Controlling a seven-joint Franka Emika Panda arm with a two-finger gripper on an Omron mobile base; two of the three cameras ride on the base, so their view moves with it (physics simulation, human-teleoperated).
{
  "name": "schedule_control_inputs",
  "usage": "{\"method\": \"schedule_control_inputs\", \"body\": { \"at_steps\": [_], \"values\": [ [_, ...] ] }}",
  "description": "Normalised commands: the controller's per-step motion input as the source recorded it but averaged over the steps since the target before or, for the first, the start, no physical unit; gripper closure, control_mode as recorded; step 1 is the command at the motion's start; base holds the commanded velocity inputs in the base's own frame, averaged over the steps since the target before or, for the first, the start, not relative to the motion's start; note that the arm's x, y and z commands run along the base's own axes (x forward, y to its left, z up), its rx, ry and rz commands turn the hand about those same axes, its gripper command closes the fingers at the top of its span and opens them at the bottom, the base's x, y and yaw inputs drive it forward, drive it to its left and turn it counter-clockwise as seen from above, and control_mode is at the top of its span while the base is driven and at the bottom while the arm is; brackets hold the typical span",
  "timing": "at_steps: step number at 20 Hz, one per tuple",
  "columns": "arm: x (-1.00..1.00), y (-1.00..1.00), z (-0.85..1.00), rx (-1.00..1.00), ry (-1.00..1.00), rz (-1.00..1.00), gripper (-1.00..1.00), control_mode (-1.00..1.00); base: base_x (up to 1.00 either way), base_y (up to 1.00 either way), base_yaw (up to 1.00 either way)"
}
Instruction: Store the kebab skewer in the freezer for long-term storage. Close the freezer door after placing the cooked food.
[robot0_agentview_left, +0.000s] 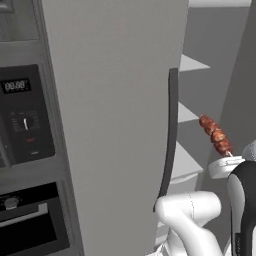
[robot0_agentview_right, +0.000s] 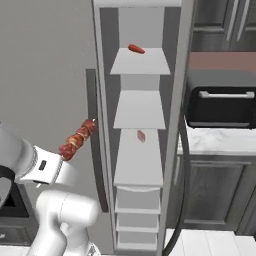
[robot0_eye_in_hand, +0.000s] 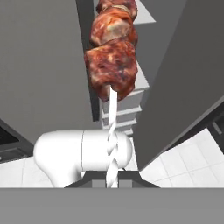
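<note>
The freezer door (robot0_agentview_left: 110, 125) stands open at the right. The kebab skewer (robot0_eye_in_hand: 111, 57) looks light; its stick seems thin, stiff and perhaps slippery, so the bare lower end is the right place to hold. The fingers (robot0_eye_in_hand: 111, 176) are clenched on that end, the meat rising beyond them, before the freezer (robot0_agentview_right: 140, 150) shelves.

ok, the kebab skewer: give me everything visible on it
The kebab skewer is a short row of glossy reddish-brown meat chunks on a thin pale stick, twisted along its bare lower end. The fingers are shut on that bare end, so the meat points up and away from the hand, tilted. It hangs in the air in front of the open freezer, beside the dark door handle, not yet on a shelf. Nothing else touches it.
</note>
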Motion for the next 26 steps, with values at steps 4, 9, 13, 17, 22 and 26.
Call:
{"method": "schedule_control_inputs", "body": {
  "at_steps": [4, 9, 13, 17, 22, 26],
  "values": [
    [0.00, 0.00, 0.00, 0.00, 0.00, 0.00, 1.00, 1.00, 0.45, -0.23, 0.00],
    [0.00, 0.00, 0.00, 0.00, 0.00, 0.00, 1.00, 1.00, 0.48, -0.28, 0.00],
    [0.00, 0.00, 0.00, 0.00, 0.00, 0.00, 1.00, 1.00, 0.25, -0.42, 0.01],
    [0.00, 0.00, 0.00, 0.00, 0.00, 0.00, 1.00, 1.00, 0.05, -0.54, 0.04],
    [0.00, 0.00, 0.00, 0.00, 0.00, 0.00, 1.00, 1.00, 0.07, -0.53, 0.05],
    [0.00, 0.00, 0.00, 0.00, 0.00, 0.00, 1.00, 1.00, 0.07, -0.23, 0.02]
  ]
}}
